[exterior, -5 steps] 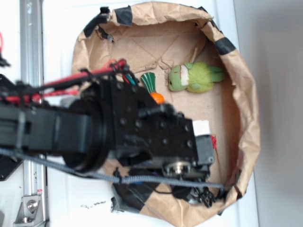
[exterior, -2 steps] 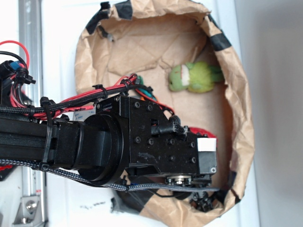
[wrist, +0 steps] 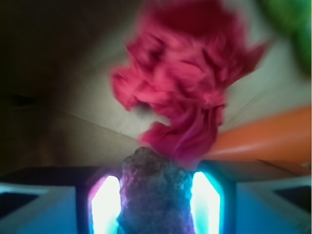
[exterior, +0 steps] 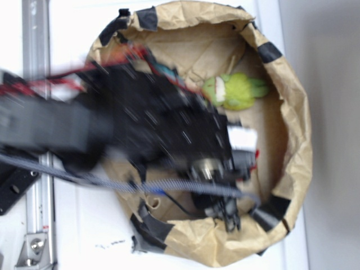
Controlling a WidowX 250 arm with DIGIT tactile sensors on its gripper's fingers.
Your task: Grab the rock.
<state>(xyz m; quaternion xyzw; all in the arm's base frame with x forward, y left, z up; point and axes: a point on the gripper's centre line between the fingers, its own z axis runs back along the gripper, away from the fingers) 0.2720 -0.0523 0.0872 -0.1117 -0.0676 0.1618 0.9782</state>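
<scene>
Paper basin (exterior: 292, 129); rock (wrist: 155, 195) btwn jaws (wrist only)

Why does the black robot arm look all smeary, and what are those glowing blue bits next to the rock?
Exterior view: the arm is motion-blurred, while the paper bag stays fairly sharp. Wrist view: glare whitens the pincer pads beside the rock; the red ball looks soft and unfocused.

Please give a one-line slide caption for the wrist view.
Small lumpy brown-grey rock sits between the hand's glowing fingers, before a blurred wrinkly red ball.
</scene>
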